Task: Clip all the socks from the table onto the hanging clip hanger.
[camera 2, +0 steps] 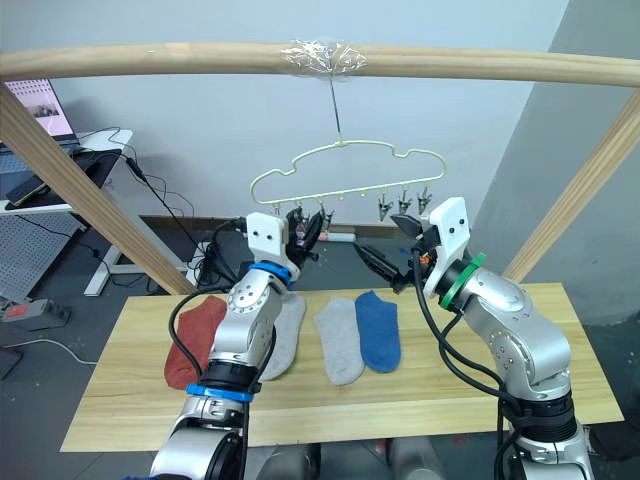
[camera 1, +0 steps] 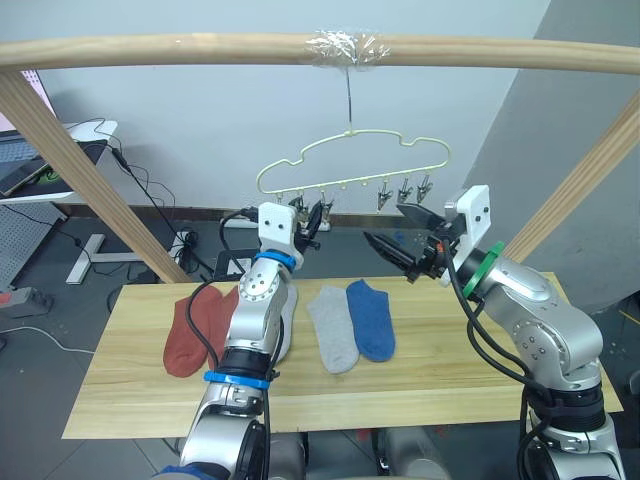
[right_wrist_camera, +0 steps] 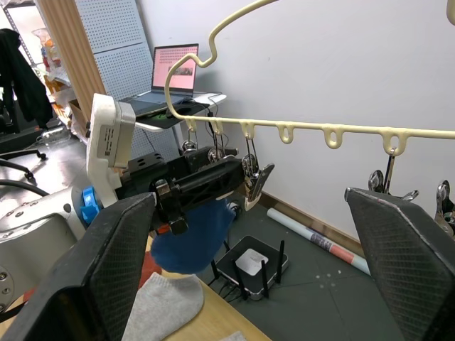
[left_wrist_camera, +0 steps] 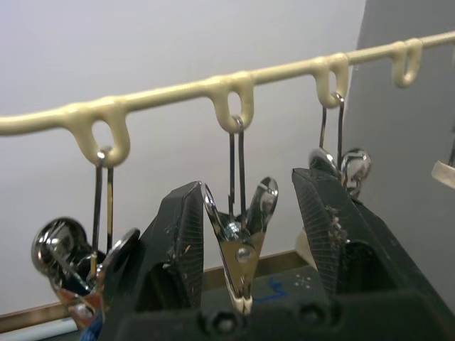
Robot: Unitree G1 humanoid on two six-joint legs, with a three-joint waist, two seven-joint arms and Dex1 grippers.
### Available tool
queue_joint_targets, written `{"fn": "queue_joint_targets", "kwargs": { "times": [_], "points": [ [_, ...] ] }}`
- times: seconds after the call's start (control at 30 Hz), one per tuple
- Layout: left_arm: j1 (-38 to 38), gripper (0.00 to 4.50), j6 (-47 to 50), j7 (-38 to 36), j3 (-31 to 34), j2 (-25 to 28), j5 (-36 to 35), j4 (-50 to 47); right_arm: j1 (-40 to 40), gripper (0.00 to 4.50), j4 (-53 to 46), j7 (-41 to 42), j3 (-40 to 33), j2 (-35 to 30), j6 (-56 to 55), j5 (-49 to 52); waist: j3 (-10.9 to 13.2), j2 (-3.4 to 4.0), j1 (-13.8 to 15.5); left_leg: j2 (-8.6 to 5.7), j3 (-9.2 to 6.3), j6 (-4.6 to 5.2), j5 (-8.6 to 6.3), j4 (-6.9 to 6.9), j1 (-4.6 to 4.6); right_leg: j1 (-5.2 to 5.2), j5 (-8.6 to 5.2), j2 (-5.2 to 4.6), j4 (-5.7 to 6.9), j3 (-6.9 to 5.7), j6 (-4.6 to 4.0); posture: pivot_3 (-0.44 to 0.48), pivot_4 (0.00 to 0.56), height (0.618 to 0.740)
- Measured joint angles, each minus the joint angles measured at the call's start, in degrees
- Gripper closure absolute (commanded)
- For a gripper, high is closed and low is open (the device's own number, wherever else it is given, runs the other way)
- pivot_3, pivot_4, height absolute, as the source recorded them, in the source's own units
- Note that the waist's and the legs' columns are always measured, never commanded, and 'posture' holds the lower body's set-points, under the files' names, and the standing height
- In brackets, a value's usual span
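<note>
Five socks lay on the table (camera 1: 440,370) at frame centre: two rust-red (camera 1: 187,330), two grey (camera 1: 332,325), blue (camera 1: 371,317). Above them hung the clip hanger (camera 1: 350,165). At its left clips the left gripper (left_wrist_camera: 245,234) straddled one clip (left_wrist_camera: 240,252), fingers spread around it. Right of centre, the right gripper (camera 1: 400,236) gaped wide, empty.

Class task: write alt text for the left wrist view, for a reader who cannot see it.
The left claw has its two black fingers spread either side of a small metal clip, not touching it. The clip dangles from a loop of the pale yellow-green clip hanger. More clips hang on both sides.
</note>
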Motion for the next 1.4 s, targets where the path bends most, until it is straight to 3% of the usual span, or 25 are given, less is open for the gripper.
{"fn": "queue_joint_targets", "kwargs": {
  "times": [0.27, 0.43, 0.53, 1.2, 1.4],
  "points": [
    [-0.11, 2.32, -1.14, 0.06, 0.07, -0.09, 0.09, 1.33, -0.38, 0.0, 0.0, -0.05, 0.02, 0.0, -0.24, -0.1, 0.0, 0.0, 0.0, 0.0, 0.0, 0.0, 0.0, 0.0, 0.0, 0.0, 0.0, 0.0, 0.0, 0.0, 0.0, -0.174, 0.158, 0.74],
    [-0.12, 3.79, -2.11, -0.01, 0.1, -0.47, 0.07, 1.33, -0.4, 0.0, 0.0, -0.11, 0.03, 0.0, -0.55, -0.11, 0.0, 0.0, 0.0, 0.0, 0.0, 0.0, 0.0, 0.0, 0.0, 0.0, 0.0, 0.0, 0.01, 0.0, 0.0, -0.172, 0.151, 0.74],
    [-0.12, 4.18, -2.17, -0.04, 0.1, -0.55, 0.04, 1.33, -0.39, 0.0, 0.0, -0.14, 0.05, 0.0, -0.8, -0.12, 0.0, 0.0, 0.0, 0.0, -0.01, 0.0, 0.0, 0.01, 0.0, 0.0, 0.0, 0.0, 0.02, 0.0, 0.0, -0.171, 0.149, 0.74],
    [0.35, 4.19, -0.99, 1.21, 0.34, -0.04, 1.38, -0.37, 2.38, 0.0, 2.53, -0.29, 4.57, 0.63, -2.46, -4.38, -0.02, -0.01, 0.05, -0.01, -0.01, -0.01, 0.01, 0.07, 0.01, 0.0, 0.03, 0.0, 0.07, 0.0, 0.03, -0.145, 0.14, 0.74],
    [0.35, 2.2, -0.98, 1.24, 0.34, -0.25, 1.44, -0.37, 1.9, 0.0, 2.53, -0.23, 4.32, 0.71, -2.49, -4.37, -0.02, -0.01, 0.05, -0.01, -0.01, -0.01, 0.01, 0.07, 0.01, 0.0, 0.03, 0.0, 0.08, 0.0, 0.03, -0.148, 0.141, 0.74]
  ]
}}
